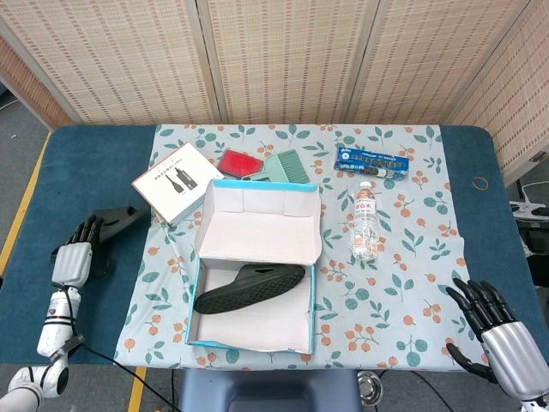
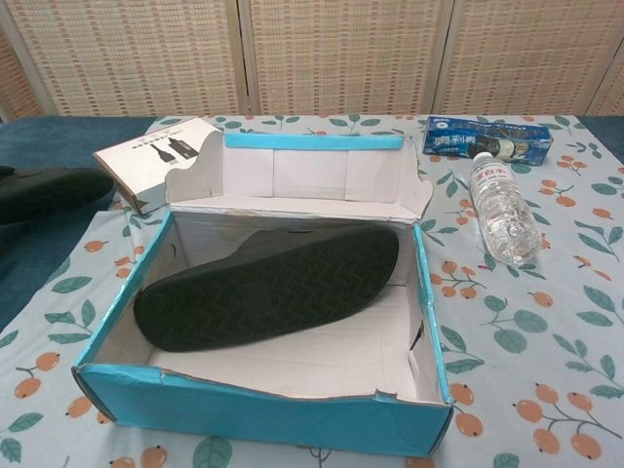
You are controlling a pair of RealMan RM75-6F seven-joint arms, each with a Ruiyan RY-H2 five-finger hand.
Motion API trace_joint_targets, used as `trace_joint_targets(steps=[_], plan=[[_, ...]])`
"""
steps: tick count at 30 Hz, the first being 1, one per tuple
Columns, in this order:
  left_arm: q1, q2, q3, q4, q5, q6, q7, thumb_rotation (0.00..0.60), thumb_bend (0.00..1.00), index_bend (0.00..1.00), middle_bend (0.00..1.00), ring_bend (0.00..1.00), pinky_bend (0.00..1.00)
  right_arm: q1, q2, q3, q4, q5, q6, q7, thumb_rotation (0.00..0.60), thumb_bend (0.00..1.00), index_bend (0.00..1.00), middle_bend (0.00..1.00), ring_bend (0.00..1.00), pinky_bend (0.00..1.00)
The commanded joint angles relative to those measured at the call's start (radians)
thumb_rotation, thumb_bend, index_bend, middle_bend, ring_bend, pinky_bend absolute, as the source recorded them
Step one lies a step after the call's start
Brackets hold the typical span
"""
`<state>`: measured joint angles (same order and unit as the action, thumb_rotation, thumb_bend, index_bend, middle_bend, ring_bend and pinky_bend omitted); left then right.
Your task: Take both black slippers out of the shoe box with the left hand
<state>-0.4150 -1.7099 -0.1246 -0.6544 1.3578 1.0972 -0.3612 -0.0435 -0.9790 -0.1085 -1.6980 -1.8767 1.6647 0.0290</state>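
One black slipper (image 1: 249, 287) lies sole-up inside the open blue shoe box (image 1: 196, 296), and fills most of the box (image 2: 253, 417) as the slipper (image 2: 268, 288) shows in the chest view. The other black slipper (image 1: 122, 218) is outside, on the dark blue table left of the box, seen at the left edge as slipper (image 2: 49, 190). My left hand (image 1: 75, 256) is open at its near end, fingers reaching onto it. My right hand (image 1: 496, 330) hovers at the front right corner, fingers spread, holding nothing.
A white carton (image 1: 174, 183) lies just left of the box's raised flap. Behind the box are a red item (image 1: 236, 161) and a green brush (image 1: 287, 166). A water bottle (image 1: 364, 223) and a blue packet (image 1: 371, 160) lie to the right.
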Motion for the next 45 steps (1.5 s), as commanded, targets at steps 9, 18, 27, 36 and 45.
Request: trace_joint_targets(steps=[9, 18, 27, 36, 45], plan=[[0.070, 0.340, 0.022, -0.537, 0.064, 0.069, -0.218, 0.600, 0.36, 0.00, 0.00, 0.00, 0.14, 0.000, 0.007, -0.003, 0.000, -0.003, 0.003, 0.015, 0.574, 0.18, 0.00, 0.00, 0.00, 0.00], [0.068, 0.598, 0.040, -0.900, 0.200, 0.150, -0.283, 0.600, 0.36, 0.00, 0.00, 0.00, 0.10, 0.004, 0.004, -0.008, -0.002, -0.010, -0.011, 0.006, 0.574, 0.18, 0.00, 0.00, 0.00, 0.00], [-0.059, 0.707, 0.182, -1.168, 0.466, 0.019, -0.552, 0.600, 0.36, 0.00, 0.00, 0.00, 0.10, 0.012, -0.001, -0.014, -0.004, -0.017, -0.030, 0.005, 0.571, 0.18, 0.00, 0.00, 0.00, 0.00], [-0.171, 0.549, 0.124, -1.187, 0.266, -0.215, -0.268, 0.600, 0.37, 0.00, 0.00, 0.00, 0.10, 0.016, 0.005, -0.015, -0.001, -0.014, -0.030, 0.022, 0.572, 0.18, 0.00, 0.00, 0.00, 0.00], [-0.200, 0.440, 0.080, -1.180, 0.076, -0.266, -0.015, 0.600, 0.37, 0.00, 0.00, 0.00, 0.11, 0.018, 0.006, -0.015, 0.000, -0.008, -0.034, 0.026, 0.571, 0.18, 0.00, 0.00, 0.00, 0.00]])
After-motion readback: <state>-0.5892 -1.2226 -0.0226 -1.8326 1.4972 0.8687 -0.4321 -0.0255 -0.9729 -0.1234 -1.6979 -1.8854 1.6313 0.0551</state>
